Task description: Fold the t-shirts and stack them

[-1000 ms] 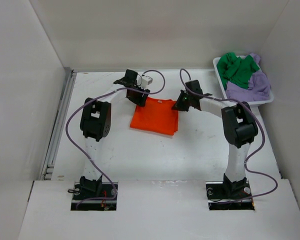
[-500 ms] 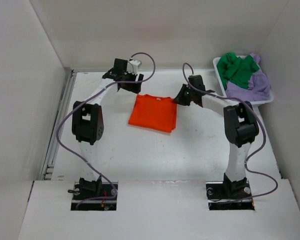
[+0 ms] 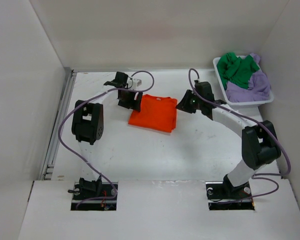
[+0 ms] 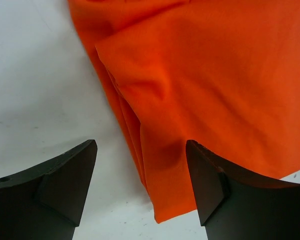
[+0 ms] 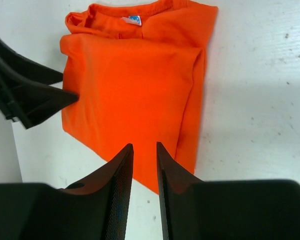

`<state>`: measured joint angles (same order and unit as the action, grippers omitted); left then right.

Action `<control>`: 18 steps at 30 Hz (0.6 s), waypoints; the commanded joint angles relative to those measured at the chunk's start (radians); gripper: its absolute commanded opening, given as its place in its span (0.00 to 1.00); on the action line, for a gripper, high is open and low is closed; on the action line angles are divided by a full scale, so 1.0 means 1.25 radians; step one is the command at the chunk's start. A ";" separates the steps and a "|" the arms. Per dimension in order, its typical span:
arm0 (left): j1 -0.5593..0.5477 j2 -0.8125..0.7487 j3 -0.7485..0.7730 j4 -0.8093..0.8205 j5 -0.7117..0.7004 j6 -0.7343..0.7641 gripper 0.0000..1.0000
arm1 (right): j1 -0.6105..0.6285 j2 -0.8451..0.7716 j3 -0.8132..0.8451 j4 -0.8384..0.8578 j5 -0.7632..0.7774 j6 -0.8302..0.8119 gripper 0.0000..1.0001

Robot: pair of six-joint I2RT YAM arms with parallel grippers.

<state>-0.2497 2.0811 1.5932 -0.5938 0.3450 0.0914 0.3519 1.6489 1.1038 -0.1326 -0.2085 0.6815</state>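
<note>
A bright orange t-shirt point(image 3: 154, 112) lies folded into a flat rectangle on the white table, collar and label toward the far side point(image 5: 132, 20). My left gripper point(image 3: 130, 100) stands open at the shirt's left edge; in the left wrist view point(image 4: 141, 145) the near corner of the orange cloth point(image 4: 215, 75) lies on the table between its wide-apart fingers, ungripped. My right gripper point(image 3: 186, 104) hovers at the shirt's right side; in the right wrist view point(image 5: 144, 145) its fingers are a narrow gap apart with nothing between them. A green t-shirt point(image 3: 238, 70) and a lavender t-shirt point(image 3: 252, 86) lie crumpled in the basket.
The white lattice basket point(image 3: 219, 72) sits at the far right corner against the wall. White walls enclose the table point(image 3: 190, 145) on the left, back and right. A metal rail point(image 3: 57, 125) runs along the left edge.
Both grippers have opened. The left gripper lifted away toward the back, then came down at the shirt's left edge. The right arm's elbow swung out to the right.
</note>
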 commanded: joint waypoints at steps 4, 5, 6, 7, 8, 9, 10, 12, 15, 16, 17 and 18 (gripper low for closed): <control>-0.024 0.027 0.002 -0.026 0.044 -0.046 0.60 | 0.001 -0.129 -0.047 0.009 0.044 -0.005 0.30; -0.031 0.038 0.002 -0.031 0.050 -0.042 0.56 | 0.001 -0.147 -0.053 0.005 0.046 -0.005 0.30; -0.039 0.052 0.004 -0.039 0.055 -0.039 0.51 | -0.002 -0.164 -0.060 0.001 0.049 -0.004 0.30; -0.044 0.064 0.008 -0.046 0.055 -0.036 0.47 | -0.007 -0.178 -0.062 -0.003 0.051 -0.004 0.30; -0.046 0.076 0.011 -0.051 0.057 -0.036 0.43 | -0.015 -0.195 -0.064 -0.009 0.054 -0.005 0.30; -0.048 0.085 0.015 -0.054 0.057 -0.036 0.37 | -0.022 -0.212 -0.066 -0.017 0.058 -0.008 0.30; -0.049 0.091 0.019 -0.055 0.057 -0.037 0.30 | -0.029 -0.228 -0.067 -0.025 0.060 -0.009 0.30; -0.041 0.095 0.030 -0.055 0.057 -0.045 0.14 | -0.046 -0.261 -0.069 -0.037 0.065 -0.014 0.30; -0.021 0.077 0.052 -0.043 0.042 -0.051 0.02 | -0.072 -0.302 -0.084 -0.050 0.071 -0.016 0.31; -0.010 0.068 0.059 -0.034 0.032 -0.053 0.00 | -0.080 -0.310 -0.091 -0.052 0.071 -0.018 0.31; 0.005 0.061 0.067 -0.025 0.019 -0.057 0.00 | -0.088 -0.319 -0.098 -0.055 0.072 -0.018 0.31; 0.022 0.054 0.074 -0.015 0.004 -0.057 0.00 | -0.096 -0.326 -0.103 -0.058 0.072 -0.019 0.31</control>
<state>-0.2813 2.1639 1.6344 -0.6342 0.3996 0.0444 0.2539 1.2724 0.9997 -0.1844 -0.1390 0.6758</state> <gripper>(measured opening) 0.055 0.306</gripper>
